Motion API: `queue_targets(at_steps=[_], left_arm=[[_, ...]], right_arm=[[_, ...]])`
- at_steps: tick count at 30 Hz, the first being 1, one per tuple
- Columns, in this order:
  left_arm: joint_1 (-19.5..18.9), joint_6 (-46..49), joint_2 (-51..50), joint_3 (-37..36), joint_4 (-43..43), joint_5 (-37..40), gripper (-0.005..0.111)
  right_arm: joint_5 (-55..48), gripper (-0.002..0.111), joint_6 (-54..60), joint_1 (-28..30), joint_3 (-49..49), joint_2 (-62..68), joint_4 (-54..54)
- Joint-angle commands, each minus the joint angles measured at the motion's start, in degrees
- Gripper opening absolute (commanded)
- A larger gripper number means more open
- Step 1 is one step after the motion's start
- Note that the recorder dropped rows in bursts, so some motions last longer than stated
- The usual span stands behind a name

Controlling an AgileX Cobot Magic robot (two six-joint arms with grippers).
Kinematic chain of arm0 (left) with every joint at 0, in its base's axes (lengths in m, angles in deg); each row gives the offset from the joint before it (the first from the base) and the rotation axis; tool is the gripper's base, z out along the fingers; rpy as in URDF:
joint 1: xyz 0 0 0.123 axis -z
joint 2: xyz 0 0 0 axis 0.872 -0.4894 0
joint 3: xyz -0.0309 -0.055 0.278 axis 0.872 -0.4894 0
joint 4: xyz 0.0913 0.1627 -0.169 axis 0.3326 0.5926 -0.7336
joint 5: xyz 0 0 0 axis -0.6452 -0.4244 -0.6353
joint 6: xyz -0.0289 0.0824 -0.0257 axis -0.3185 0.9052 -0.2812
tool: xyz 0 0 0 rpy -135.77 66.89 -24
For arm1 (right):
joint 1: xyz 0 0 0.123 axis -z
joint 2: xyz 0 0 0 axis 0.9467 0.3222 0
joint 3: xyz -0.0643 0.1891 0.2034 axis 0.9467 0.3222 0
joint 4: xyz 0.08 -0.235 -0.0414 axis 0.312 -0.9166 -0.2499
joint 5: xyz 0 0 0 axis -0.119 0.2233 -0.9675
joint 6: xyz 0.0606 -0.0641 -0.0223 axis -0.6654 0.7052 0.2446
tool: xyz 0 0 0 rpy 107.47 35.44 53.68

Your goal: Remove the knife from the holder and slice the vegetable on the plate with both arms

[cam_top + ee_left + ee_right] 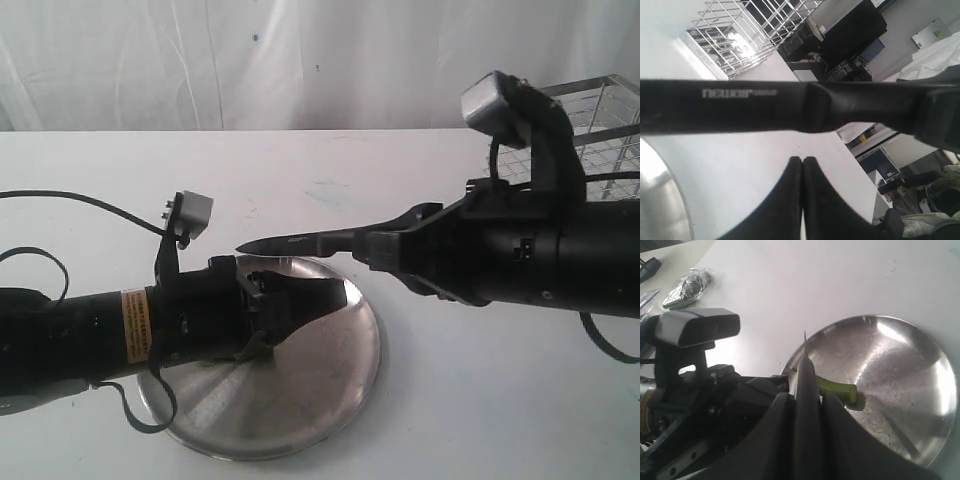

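Half done: the right gripper (385,250) clamped the knife (300,241), clear of the holder (610,120), above the plate (920,390), where the closed left gripper (325,295) sat by the vegetable (837,388); no slices showed yet.

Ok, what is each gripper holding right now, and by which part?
Right gripper: the knife, by its handle, blade out toward the plate. Left gripper: shut on nothing.
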Motion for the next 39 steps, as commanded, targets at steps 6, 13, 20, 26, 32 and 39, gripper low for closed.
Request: queue_targets(at_steps=[6,13,20,26,32,39], left_arm=[[0.00,2.30,0.15,0.18,-0.29,-0.80,0.000],[-0.09,3.10,0.15,0.18,-0.72,-0.80,0.000],[-0.13,5.20,0.15,0.18,-2.66,-0.80,0.000],[-0.13,7.20,0.15,0.18,-3.89,-0.80,0.000],[-0.13,7.30,0.15,0.18,-4.12,-0.80,0.000],[-0.13,7.30,0.15,0.18,-3.86,-0.80,0.000]], right_arm=[[3.42,0.000,0.15,-4.86,0.17,2.14,0.37],[3.44,0.000,0.15,-6.09,0.17,2.14,0.37],[3.14,0.000,0.15,-7.55,0.17,2.14,0.22],[2.92,0.000,0.15,-7.55,0.17,2.14,-1.10],[3.05,0.000,-0.10,-7.55,0.55,2.14,-3.49],[9.08,0.000,-0.24,-7.55,1.88,2.14,-3.23]])
